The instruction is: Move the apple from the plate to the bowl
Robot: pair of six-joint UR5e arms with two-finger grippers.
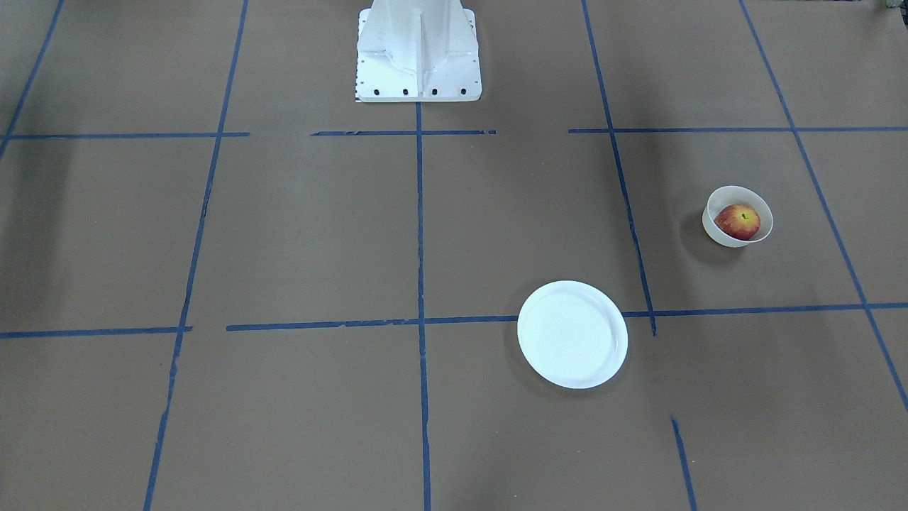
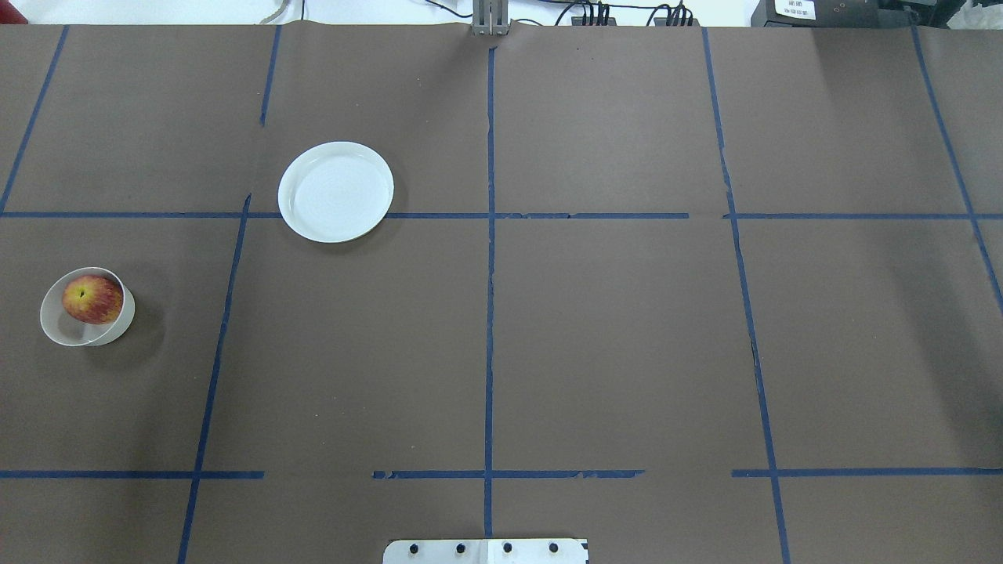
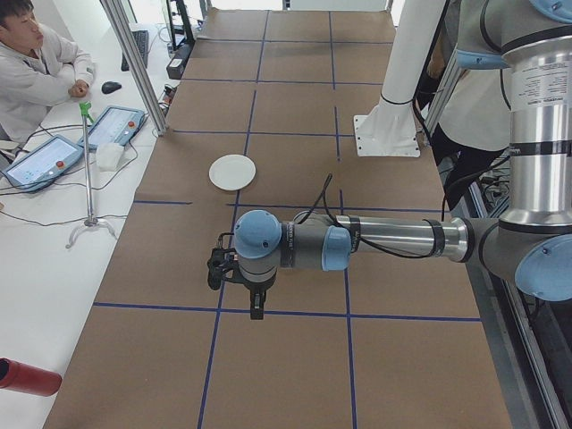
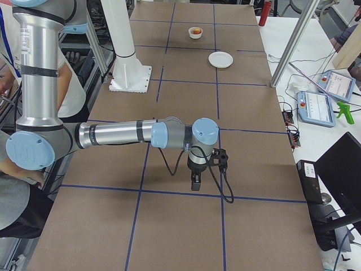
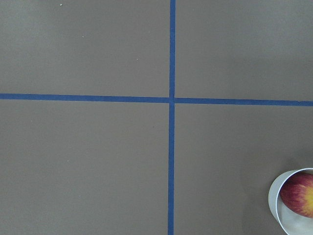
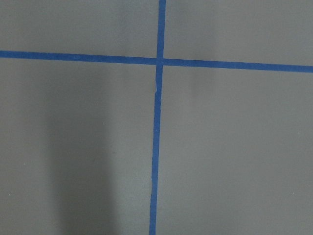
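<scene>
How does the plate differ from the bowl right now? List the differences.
The plate is wide and flat with a low rim; the bowl is much smaller and deep.
The plate is empty; the bowl holds the apple.
The plate lies across a blue tape line; the bowl stands inside a square, off the tape.
Both are round, white and on the robot's left half of the table.

text: none readable | white label (image 2: 794,9) on black box (image 2: 850,14): print too small to read
</scene>
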